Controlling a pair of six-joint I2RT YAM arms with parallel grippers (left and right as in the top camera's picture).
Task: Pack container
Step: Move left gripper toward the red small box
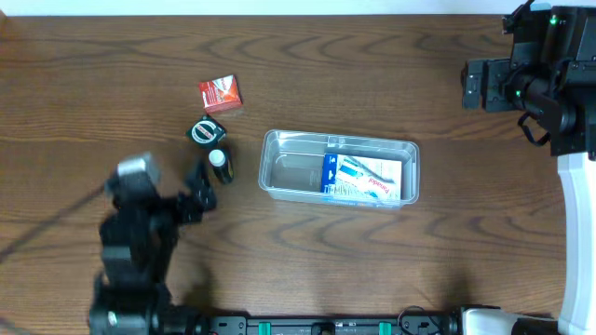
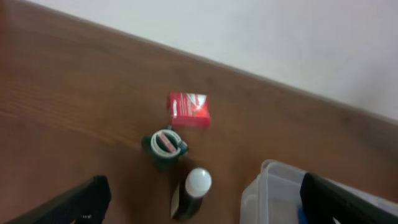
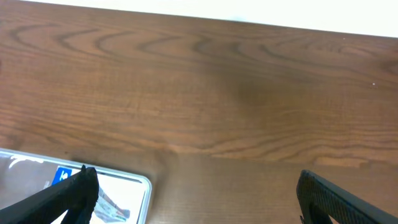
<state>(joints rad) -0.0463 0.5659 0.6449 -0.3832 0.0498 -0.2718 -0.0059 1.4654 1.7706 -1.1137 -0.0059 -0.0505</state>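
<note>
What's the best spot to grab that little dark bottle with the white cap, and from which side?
Grip the bottle around its dark body, under the white cap; it looks upright, so the fingers can close across it. Come from the table's near edge, where the left gripper is: the round dark case crowds its far side.

We find the container [image 1: 340, 167] near the middle of the table [image 1: 391, 74], its long sides parallel to the near and far edges, with a flat packet [image 1: 363, 177] lying inside its right half. To its left, three things form a short row running from far to near: a small box [image 1: 221, 94] farthest back, a round object [image 1: 207, 130] before it, and a bottle [image 1: 220, 165] just beside the container's left end. The left gripper [image 1: 200, 186] sits just before the bottle on the near-left side, while the right gripper [image 1: 473, 84] hangs toward the far-right corner, well apart from the container.
</note>
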